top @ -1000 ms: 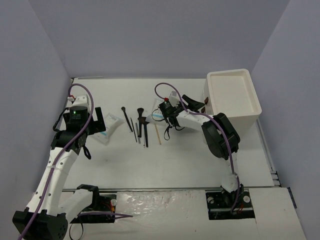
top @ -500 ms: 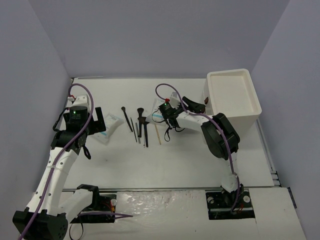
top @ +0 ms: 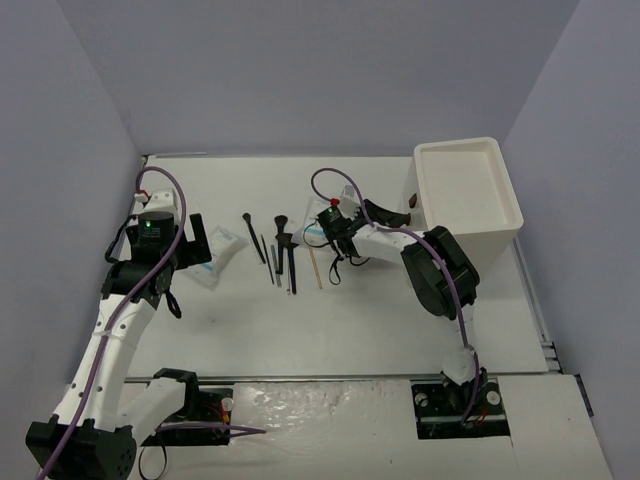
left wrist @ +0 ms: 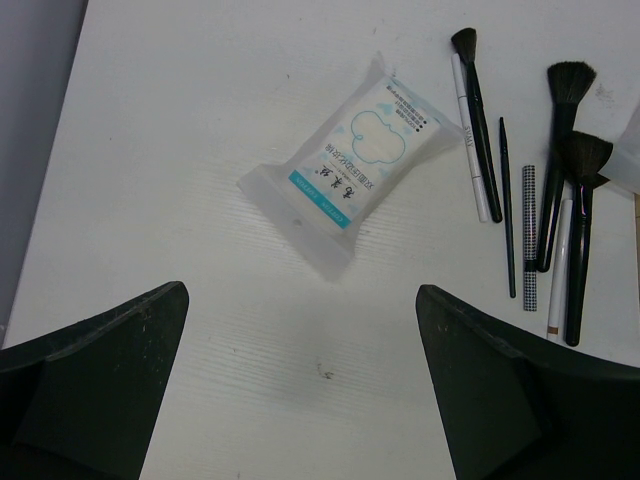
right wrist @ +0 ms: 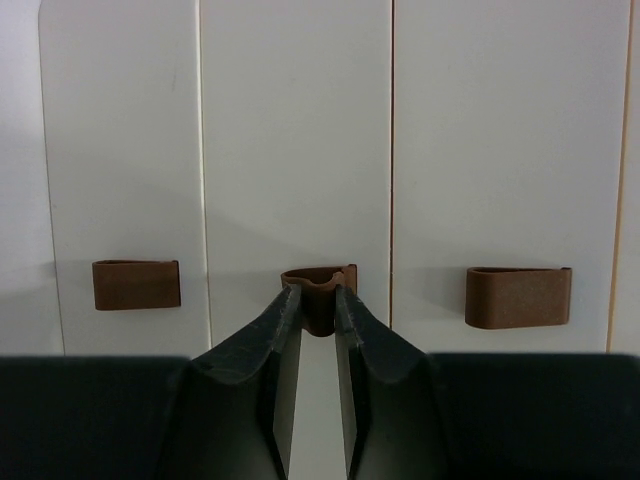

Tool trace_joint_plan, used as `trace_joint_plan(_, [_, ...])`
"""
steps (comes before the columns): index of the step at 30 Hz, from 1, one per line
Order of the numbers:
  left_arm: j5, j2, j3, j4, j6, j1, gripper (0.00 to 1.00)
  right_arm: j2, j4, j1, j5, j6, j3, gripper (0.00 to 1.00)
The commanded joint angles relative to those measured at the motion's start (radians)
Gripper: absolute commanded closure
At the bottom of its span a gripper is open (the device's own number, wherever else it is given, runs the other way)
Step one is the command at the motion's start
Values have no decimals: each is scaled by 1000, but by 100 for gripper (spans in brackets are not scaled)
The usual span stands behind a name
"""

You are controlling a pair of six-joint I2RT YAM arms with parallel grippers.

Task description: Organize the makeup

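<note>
A white packet with blue print (left wrist: 360,160) lies on the table ahead of my left gripper (left wrist: 302,300), which is open, empty and hovering above the table; it also shows in the top view (top: 215,252). Black brushes and pencil-like sticks (left wrist: 560,200) lie in a row to its right, seen from above at mid-table (top: 285,258). A second white packet (top: 316,228) lies under my right arm. My right gripper (right wrist: 318,290) is shut on the middle brown knob (right wrist: 320,276) of the big white box (right wrist: 300,130). No small bottles are in view.
The white box (top: 468,185) stands at the back right, open at the top. Two more brown knobs (right wrist: 136,284) (right wrist: 518,296) flank the gripped one. Grey walls close in the table on the left, back and right.
My right wrist has edged slightly toward the box. The left arm and the makeup have not moved.
</note>
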Motion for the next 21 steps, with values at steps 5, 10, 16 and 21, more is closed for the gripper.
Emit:
trace_joint_plan(5, [1,-17,15,57,-11,11,3,-62,10,18,37,5,6,100])
trace_joint_plan(10, [-1,-20,15,57,-9,16,3,-91,10,61,-4,9,23,100])
trace_joint_plan(16, [-3,-20,14,58,-9,19,3,-134,8,119,-90,30,41,100])
trace_joint_plan(21, [-3,-19,14,58,-11,21,3,-142,-29,149,-154,79,79,100])
